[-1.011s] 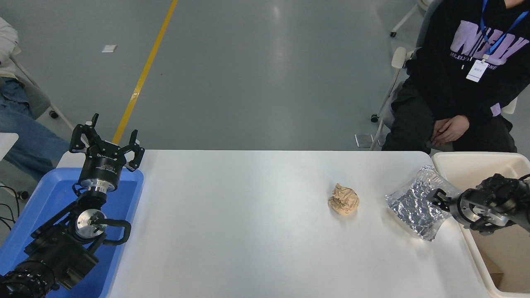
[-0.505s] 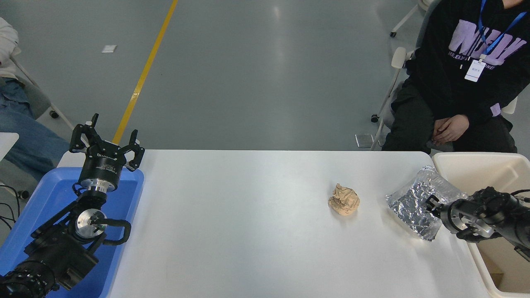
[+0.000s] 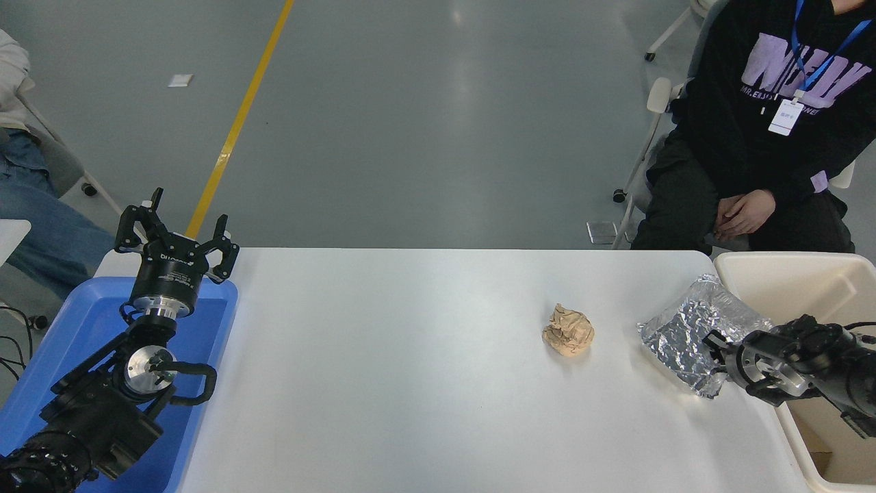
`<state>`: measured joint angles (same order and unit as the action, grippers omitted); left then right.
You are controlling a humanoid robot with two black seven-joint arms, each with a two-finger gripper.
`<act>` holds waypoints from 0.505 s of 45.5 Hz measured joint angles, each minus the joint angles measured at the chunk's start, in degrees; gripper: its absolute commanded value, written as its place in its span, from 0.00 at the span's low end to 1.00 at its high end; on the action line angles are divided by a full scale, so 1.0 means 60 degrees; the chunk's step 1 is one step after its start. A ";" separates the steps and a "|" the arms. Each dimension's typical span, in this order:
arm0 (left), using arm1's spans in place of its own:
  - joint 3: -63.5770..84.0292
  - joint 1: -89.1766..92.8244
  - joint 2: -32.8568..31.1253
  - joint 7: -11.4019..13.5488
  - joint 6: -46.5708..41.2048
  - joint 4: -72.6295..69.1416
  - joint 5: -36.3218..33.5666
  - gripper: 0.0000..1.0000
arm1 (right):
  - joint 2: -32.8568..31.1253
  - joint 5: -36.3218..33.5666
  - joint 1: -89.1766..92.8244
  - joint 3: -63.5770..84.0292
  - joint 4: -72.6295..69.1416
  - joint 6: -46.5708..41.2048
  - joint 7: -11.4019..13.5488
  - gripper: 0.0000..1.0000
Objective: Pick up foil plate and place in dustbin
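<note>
Black jointed arms, silver metal wrist rings, each ending in a black pincer (image 3: 176, 236).

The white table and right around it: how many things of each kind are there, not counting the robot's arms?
Foil plate: 1
Crumpled tan paper ball: 1
Blue plastic tray: 1
Cream dustbin: 1
Total: 4

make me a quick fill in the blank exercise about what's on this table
1. The crumpled paper ball lies to the picture's ____ of the foil plate.
2. The left gripper is parked above a tray coloured ____.
3. The right gripper reaches the foil plate from the side where the ____ stands.

Missing words: left; blue; dustbin
</note>
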<state>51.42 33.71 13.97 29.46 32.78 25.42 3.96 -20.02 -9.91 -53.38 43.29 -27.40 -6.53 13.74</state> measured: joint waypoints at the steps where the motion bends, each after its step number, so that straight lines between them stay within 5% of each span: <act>1: 0.0000 0.0000 0.0000 0.0000 0.0000 0.0000 0.0000 0.99 | -0.0004 -0.0043 0.0000 -0.0002 -0.0006 -0.0007 0.0010 0.00; 23: 0.0000 0.0001 0.0000 -0.0001 0.0000 0.0002 0.0005 0.99 | -0.1156 -0.0229 -0.1476 0.0322 -0.1613 -0.0157 0.0080 0.00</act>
<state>51.42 33.72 13.97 29.45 32.78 25.43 3.98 -26.95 -11.28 -62.23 45.22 -37.07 -7.47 14.22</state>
